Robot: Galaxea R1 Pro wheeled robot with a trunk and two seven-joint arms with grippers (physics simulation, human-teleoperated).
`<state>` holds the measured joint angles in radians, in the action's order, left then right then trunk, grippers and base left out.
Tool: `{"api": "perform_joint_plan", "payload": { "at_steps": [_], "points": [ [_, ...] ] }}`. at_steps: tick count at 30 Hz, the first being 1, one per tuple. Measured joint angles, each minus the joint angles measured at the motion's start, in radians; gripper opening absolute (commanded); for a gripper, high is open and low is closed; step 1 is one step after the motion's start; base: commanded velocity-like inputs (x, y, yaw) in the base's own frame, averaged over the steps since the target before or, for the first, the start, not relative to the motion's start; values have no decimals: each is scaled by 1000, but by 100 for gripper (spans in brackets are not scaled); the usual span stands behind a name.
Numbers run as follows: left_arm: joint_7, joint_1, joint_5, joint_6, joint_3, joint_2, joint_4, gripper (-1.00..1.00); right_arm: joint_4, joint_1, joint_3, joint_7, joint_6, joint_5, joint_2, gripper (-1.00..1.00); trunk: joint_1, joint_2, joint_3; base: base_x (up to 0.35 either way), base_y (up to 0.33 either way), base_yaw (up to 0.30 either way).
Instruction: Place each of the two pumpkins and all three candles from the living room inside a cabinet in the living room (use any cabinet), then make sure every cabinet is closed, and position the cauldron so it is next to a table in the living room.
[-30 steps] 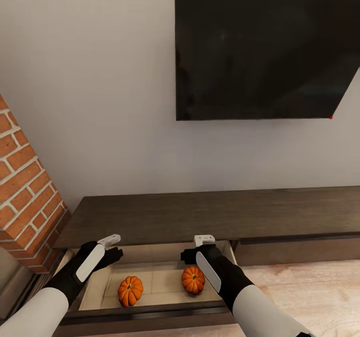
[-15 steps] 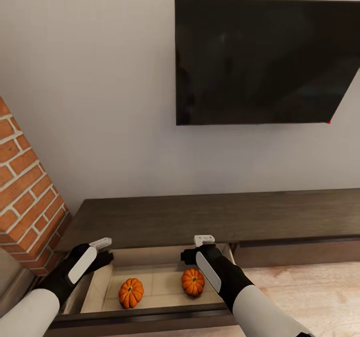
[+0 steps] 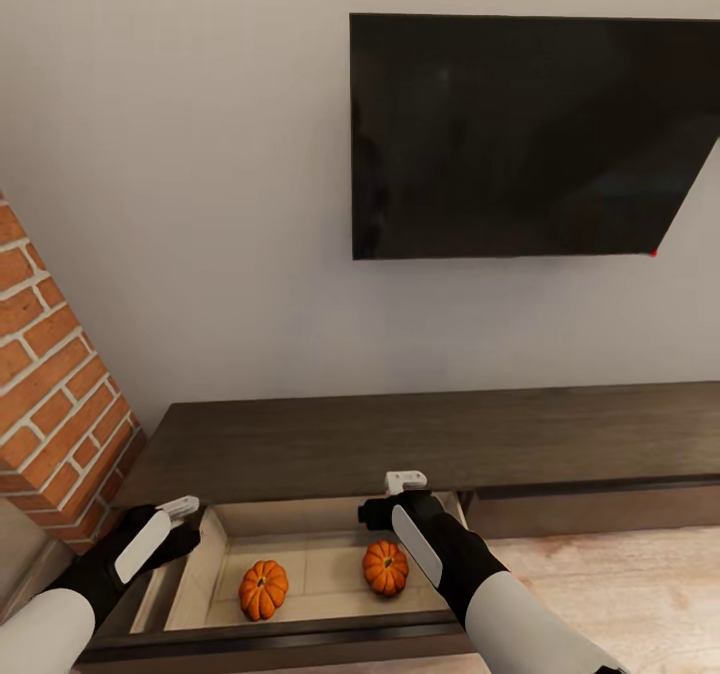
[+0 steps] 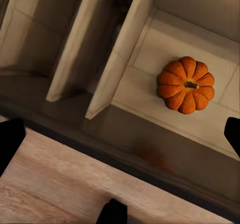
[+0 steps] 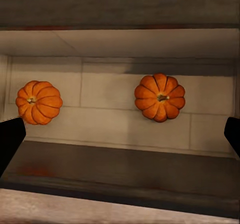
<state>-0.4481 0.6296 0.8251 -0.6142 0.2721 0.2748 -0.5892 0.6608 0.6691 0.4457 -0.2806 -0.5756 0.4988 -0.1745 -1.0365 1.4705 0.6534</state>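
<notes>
The cabinet point(image 3: 420, 434) is a long dark-brown console against the wall, with its left drawer point(image 3: 320, 514) pulled open. Two orange pumpkins point(image 3: 262, 589) point(image 3: 385, 567) rest apart on the drawer's beige floor. In the right wrist view both pumpkins point(image 5: 39, 102) point(image 5: 159, 97) sit upright. The left wrist view has one pumpkin point(image 4: 186, 85). My left gripper point(image 3: 188, 516) hangs open over the drawer's left side wall. My right gripper point(image 3: 395, 494) is open above the drawer's back right, over the right pumpkin. Both hold nothing. The candles and the cauldron are out of view.
A black television point(image 3: 535, 134) hangs on the wall above the cabinet. A brick column point(image 3: 50, 394) stands close at the left. A closed drawer front point(image 3: 600, 504) runs to the right, with light wood floor point(image 3: 620, 594) in front of it.
The whole picture has shifted downward, so the camera moved. My left gripper has drawn leftward from above the drawer to its left side. The right gripper and both pumpkins kept their places.
</notes>
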Motion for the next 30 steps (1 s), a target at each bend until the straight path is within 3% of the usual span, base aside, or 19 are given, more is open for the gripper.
{"api": "perform_joint_plan", "payload": {
  "at_steps": [12, 17, 19, 24, 30],
  "points": [
    [-1, -16, 4, 1, 12, 1, 16, 100, -13, -10, 3, -1, -8, -9, 0, 100, 46, -84, -38, 0, 0, 0],
    [0, -23, 4, 21, 48, -8, 84, 100, -17, -37, 1, -6, -6, -10, 3, 100, 58, -105, -47, 0, 0, 0],
    [3, -25, 6, 61, 73, -11, 118, 100, -18, -55, 1, -9, -5, -10, 4, 100, 58, -105, -47, 0, 0, 0],
    [112, -26, 3, 147, 123, -32, 235, 100, -36, -91, 2, -23, 3, -11, 12, 100, 58, -105, -47, 0, 0, 0],
    [152, -28, 6, 181, 133, -36, 269, 100, -141, -98, 2, -25, 66, -17, 13, 100, 58, -105, -47, 0, 0, 0]
  ]
}}
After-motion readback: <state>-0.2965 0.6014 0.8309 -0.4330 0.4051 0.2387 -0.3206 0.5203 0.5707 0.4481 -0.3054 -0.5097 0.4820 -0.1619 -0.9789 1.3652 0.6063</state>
